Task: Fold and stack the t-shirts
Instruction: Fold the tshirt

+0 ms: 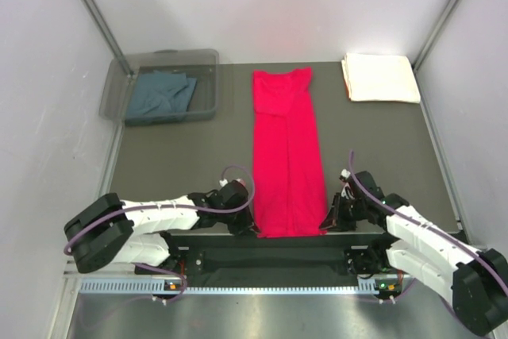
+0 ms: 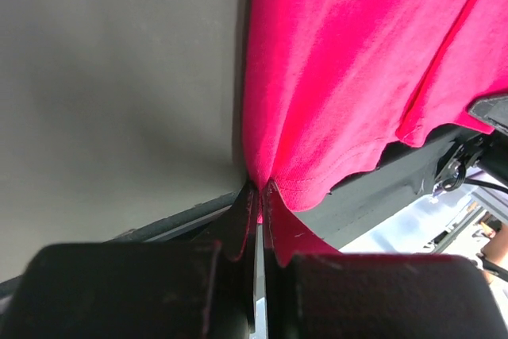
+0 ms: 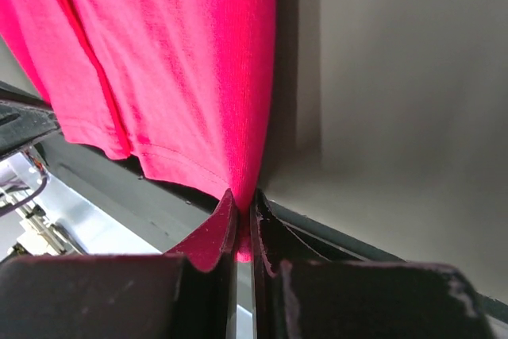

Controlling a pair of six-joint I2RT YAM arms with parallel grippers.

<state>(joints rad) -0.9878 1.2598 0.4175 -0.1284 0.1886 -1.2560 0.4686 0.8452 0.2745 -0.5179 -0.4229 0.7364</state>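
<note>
T-shirts occupy three positions in the top view. The red t-shirt lies flat as a long narrow strip down the centre of the frame, on the table. The left gripper is clamped on its lower left corner and the right gripper on its lower right corner, both pinching the cloth. The cream-white t-shirt sits folded at upper right. The blue-grey t-shirt lies crumpled inside the clear plastic bin at upper left.
</note>
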